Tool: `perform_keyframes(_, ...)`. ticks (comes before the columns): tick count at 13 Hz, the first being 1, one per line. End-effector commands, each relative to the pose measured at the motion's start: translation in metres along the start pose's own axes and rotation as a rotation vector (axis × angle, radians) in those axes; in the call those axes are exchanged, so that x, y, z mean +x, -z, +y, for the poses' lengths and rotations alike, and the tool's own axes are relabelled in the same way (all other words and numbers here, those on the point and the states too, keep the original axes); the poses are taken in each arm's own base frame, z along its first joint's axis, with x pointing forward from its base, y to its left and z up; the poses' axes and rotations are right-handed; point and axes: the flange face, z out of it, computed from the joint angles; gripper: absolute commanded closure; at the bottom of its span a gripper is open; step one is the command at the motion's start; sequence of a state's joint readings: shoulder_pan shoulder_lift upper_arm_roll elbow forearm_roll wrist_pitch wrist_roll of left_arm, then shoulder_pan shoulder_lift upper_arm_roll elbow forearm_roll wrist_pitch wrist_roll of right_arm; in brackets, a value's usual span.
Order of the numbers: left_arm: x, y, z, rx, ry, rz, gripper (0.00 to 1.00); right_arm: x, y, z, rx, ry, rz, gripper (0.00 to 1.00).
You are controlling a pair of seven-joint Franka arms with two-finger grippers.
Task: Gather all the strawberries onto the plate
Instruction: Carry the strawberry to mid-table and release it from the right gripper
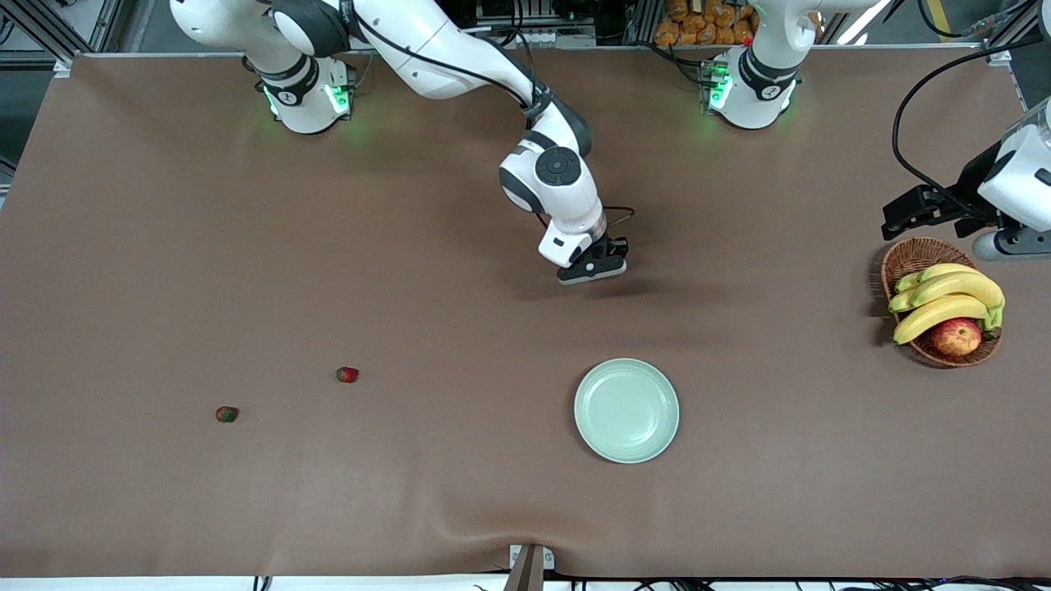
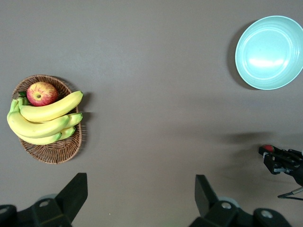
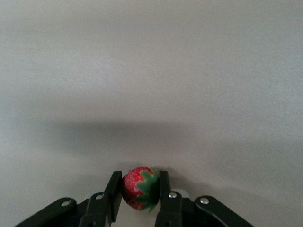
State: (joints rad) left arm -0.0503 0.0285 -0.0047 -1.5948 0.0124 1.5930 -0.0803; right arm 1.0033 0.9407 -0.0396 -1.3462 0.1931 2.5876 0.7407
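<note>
You see the right hand (image 1: 593, 268) clamped on one strawberry (image 3: 139, 187), up over the bare table (image 1: 164, 246). The plate (image 1: 626, 410) lies empty, and two strawberries (image 1: 347, 374) rest toward the right arm's end. The left hand (image 2: 137, 198) waits with fingers apart beside the basket (image 1: 911, 256).

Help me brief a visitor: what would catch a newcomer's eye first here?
The right gripper, over bare table up from the plate, pinches a strawberry. Two more strawberries lie toward the right arm's end. The left gripper waits open beside the basket of bananas.
</note>
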Motion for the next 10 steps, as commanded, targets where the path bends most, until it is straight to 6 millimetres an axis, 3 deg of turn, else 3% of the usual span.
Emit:
perform_keyframes(1,0.002,0.000,0.004,-0.015,-0.011,-0.011,0.00,0.002,-0.007,-0.010,0.008,-0.001,0.011,0.79)
perform_keyframes(2,0.001,0.000,0.005,-0.015,-0.011,-0.011,0.00,0.004,-0.005,-0.008,0.008,-0.004,0.012,0.24)
perform_keyframes(3,0.002,-0.001,0.005,-0.014,-0.011,-0.012,0.00,0.004,-0.003,-0.010,0.010,-0.003,0.014,0.00)
perform_keyframes(7,0.005,-0.004,0.009,-0.015,-0.013,-0.017,0.00,0.031,0.042,-0.004,-0.020,-0.025,0.008,0.00)
perform_keyframes(10,0.013,-0.018,0.026,-0.046,-0.026,-0.041,0.00,0.065,0.090,0.020,-0.124,-0.049,-0.017,0.00)
